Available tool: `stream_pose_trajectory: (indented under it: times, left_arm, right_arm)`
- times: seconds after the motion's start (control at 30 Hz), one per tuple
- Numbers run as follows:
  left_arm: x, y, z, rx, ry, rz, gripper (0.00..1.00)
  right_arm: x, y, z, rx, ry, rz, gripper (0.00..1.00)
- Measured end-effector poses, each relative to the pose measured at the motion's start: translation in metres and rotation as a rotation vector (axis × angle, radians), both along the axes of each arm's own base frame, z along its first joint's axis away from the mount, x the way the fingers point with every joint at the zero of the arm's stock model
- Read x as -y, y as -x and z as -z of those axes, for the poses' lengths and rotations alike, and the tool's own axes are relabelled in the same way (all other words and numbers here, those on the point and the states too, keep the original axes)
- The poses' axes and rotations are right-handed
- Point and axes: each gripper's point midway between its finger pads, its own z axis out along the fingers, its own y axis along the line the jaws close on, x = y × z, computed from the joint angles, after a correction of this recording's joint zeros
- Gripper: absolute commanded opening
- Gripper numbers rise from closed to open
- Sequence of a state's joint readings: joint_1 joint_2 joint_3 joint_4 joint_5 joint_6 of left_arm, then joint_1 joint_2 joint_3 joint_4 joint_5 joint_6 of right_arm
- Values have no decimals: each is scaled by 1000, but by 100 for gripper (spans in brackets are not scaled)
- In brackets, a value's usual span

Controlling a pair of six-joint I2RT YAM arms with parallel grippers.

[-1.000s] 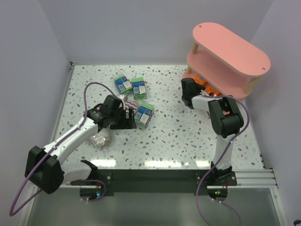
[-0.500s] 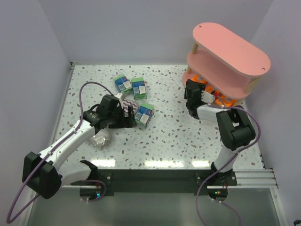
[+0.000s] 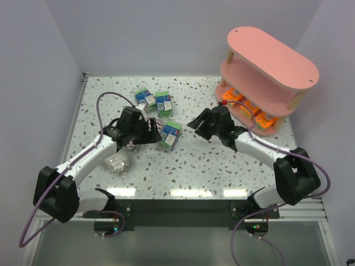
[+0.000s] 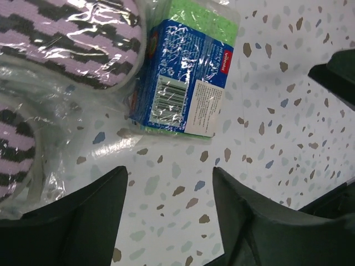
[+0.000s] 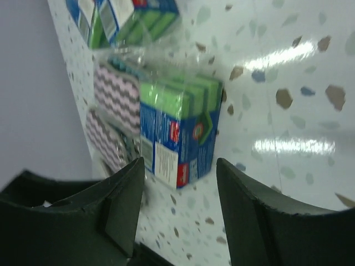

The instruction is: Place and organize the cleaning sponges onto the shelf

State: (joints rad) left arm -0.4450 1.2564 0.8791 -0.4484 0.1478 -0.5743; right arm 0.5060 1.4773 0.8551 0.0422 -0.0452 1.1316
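Observation:
The pink shelf [image 3: 272, 61] stands at the back right, with orange packs [image 3: 245, 106] on its lowest board. Three green-and-blue packs lie on the table: two at the back [image 3: 145, 98] [image 3: 163, 103] and one in the middle [image 3: 170, 134]. My left gripper [image 3: 153, 132] is open and empty just left of the middle pack [image 4: 186, 83], over a purple zigzag pack [image 4: 83, 39]. My right gripper [image 3: 195, 126] is open and empty just right of the same pack [image 5: 180, 133]. A greyish pack [image 3: 116, 162] lies by the left arm.
A second zigzag pack in clear wrap [image 4: 14, 149] lies at the left edge of the left wrist view. The zigzag packs [image 5: 113, 97] sit to the left of the green-and-blue pack in the right wrist view. Lilac walls close the table on three sides.
My right arm has swung left from the shelf's lowest board to the middle of the table, its open gripper now facing the green-and-blue pack. My left gripper shifted slightly toward the back.

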Motion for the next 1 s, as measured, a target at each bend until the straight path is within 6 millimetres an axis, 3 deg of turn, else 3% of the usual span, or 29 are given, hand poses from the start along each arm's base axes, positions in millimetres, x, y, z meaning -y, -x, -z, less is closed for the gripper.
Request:
stream_pose_trajectory:
  times: [0.03,0.07,0.17,0.37,0.63,0.83,1.0]
  left_arm:
    - [3,-4,2,5,4,13,60]
    - [7,-8,4,11,12,26,49]
    - [14,-17,15,12,11,50,29]
    - [13,-32,43,-9,-49,47,14]
    - [18,-50,58,5,-65,40,12]
    - [34,-55,56,31,6,86,12]
    - [62,-45,55,23,100,155,12]
  right_arm:
    - [-6,13,-2,-4,18,-53,57]
    - [-9,24,-4,-4,36,-95,56]
    - [-8,45,-13,2,75,-163,56]
    - [3,85,-20,16,132,-246,56]
    - [26,121,-3,-33,195,-280,56]
    - [31,127,0,-44,214,-290,57]
    - [33,126,4,-49,235,-286,57]
